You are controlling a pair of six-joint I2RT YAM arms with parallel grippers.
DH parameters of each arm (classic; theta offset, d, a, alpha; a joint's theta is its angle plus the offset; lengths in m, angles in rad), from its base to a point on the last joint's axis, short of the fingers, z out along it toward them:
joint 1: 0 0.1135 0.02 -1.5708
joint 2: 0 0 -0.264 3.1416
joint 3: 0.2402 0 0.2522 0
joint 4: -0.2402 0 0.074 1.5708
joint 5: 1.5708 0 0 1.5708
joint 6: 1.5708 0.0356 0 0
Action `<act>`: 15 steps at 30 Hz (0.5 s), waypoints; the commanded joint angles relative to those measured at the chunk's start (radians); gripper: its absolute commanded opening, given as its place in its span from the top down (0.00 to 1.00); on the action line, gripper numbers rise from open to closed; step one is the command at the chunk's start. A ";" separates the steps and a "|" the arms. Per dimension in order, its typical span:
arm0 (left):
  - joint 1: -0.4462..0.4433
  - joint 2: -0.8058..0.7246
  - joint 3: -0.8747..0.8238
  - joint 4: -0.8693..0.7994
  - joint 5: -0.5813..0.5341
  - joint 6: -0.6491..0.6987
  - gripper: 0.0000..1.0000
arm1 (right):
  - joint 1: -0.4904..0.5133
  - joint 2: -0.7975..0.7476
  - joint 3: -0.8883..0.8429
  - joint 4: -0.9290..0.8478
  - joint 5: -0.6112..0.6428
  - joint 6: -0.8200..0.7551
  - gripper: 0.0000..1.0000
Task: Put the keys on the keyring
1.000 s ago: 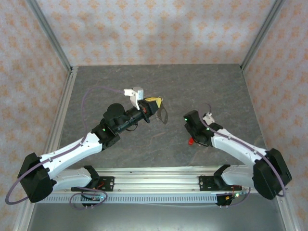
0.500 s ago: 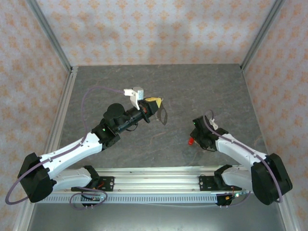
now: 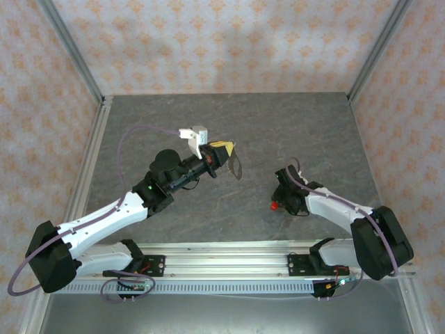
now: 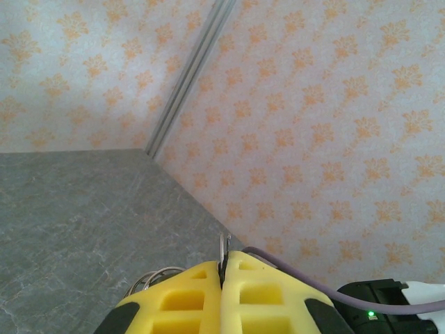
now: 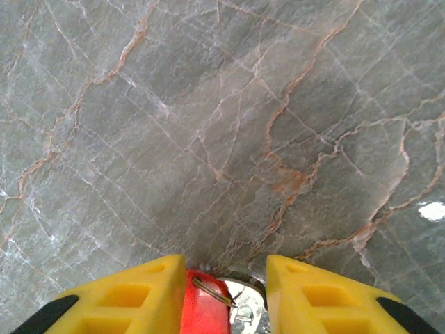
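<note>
Just off the centre of the table [image 3: 174, 125], the left gripper [image 3: 224, 152] is held raised, its fingers pressed together on the keyring [image 3: 235, 167], whose loop hangs toward 5 to 6 o'clock of the fingertips. Further off, toward 4 o'clock, the right gripper [image 5: 224, 266] is lowered over the key [image 5: 205, 306], with jaws spread to either side of the red head. The pick-up is judged to be in hand; a firm pinch on the head is called for next, with the hole left free for threading.
</note>
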 commanded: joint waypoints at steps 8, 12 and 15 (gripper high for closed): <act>0.004 0.003 0.033 0.043 0.009 -0.008 1.00 | 0.000 -0.014 0.005 0.061 -0.079 -0.044 0.72; 0.004 0.007 0.031 0.047 0.011 -0.012 1.00 | 0.000 -0.011 0.000 0.065 -0.080 -0.046 0.73; 0.004 0.007 0.033 0.047 0.011 -0.013 1.00 | 0.000 -0.012 -0.004 0.063 -0.076 -0.046 0.75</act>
